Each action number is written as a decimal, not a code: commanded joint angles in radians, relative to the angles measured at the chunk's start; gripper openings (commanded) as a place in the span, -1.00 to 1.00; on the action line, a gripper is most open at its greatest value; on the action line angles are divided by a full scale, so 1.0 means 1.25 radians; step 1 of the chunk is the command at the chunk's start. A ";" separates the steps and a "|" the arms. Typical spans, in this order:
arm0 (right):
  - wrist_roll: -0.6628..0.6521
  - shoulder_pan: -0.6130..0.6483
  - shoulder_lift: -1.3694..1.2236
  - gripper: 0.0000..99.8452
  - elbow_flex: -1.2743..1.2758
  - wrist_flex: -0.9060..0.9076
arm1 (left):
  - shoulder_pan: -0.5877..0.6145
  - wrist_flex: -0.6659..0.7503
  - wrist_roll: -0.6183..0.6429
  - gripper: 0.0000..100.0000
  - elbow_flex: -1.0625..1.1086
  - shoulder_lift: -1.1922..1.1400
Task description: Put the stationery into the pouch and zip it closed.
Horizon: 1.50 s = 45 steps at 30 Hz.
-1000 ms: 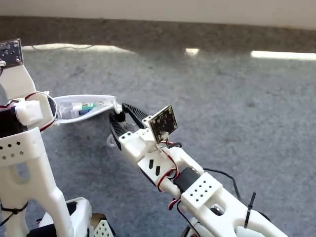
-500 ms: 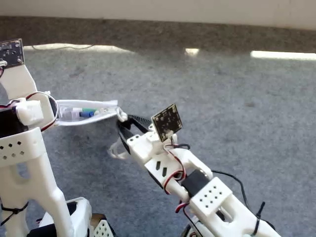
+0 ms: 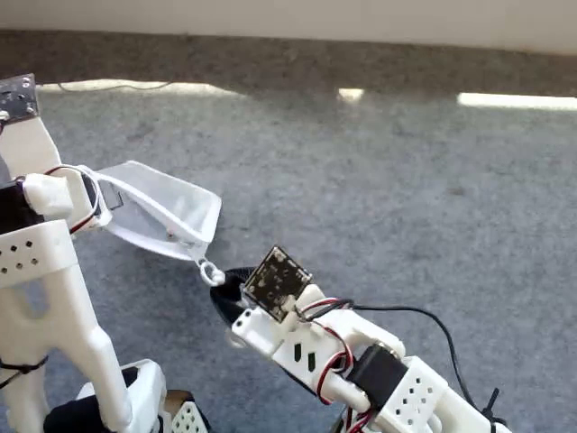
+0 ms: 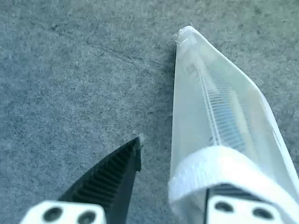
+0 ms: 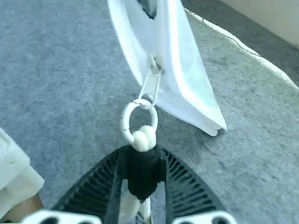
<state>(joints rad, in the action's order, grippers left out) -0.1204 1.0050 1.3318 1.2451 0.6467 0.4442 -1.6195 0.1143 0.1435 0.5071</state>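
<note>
Pouch (image 3: 162,212): translucent white mesh, raised at the left of the high view above the grey tabletop (image 3: 406,180), and sloping down toward the right hand; contents cannot be made out; whether its lowest corner touches the tabletop cannot be told.

Zip pull (image 5: 150,86): metal tab hanging from the pouch's edge, with a white ring (image 5: 138,122) through its end and a dark end piece below the ring; tab and ring lie in one straight line between pouch and right hand.

Right hand (image 5: 140,161): black ribbed fingers (image 5: 182,182) closed on the zip pull's dark end piece, just beside the pouch's lower corner.

Left hand (image 4: 159,163): fingers spread apart; one black finger (image 4: 112,182) bare over the tabletop; the other is covered by the pouch's end, with the white hem band wrapped across it; the pouch extends away from this hand.

Cable (image 3: 117,86): thin, lying along the far edge of the tabletop.
</note>
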 commanded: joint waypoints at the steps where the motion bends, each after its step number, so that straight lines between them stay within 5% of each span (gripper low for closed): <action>1: -0.010 0.042 0.015 -0.99 -0.007 0.012 | -0.031 0.006 0.001 -0.52 -0.007 0.012; 11: -0.011 0.136 0.018 -0.99 -0.010 0.068 | -0.204 0.007 -0.005 -0.52 0.002 0.276; 20: -0.011 0.166 0.018 -0.99 -0.007 0.068 | -0.381 0.055 -0.092 -0.45 0.114 0.294; 45: -0.011 0.121 0.202 -0.99 -0.013 0.128 | -0.512 0.063 -0.095 -0.44 0.115 0.412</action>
<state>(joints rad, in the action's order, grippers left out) -0.1220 1.1722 1.5727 1.2451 0.8078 -0.1864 -1.5459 0.0038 0.3184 1.0012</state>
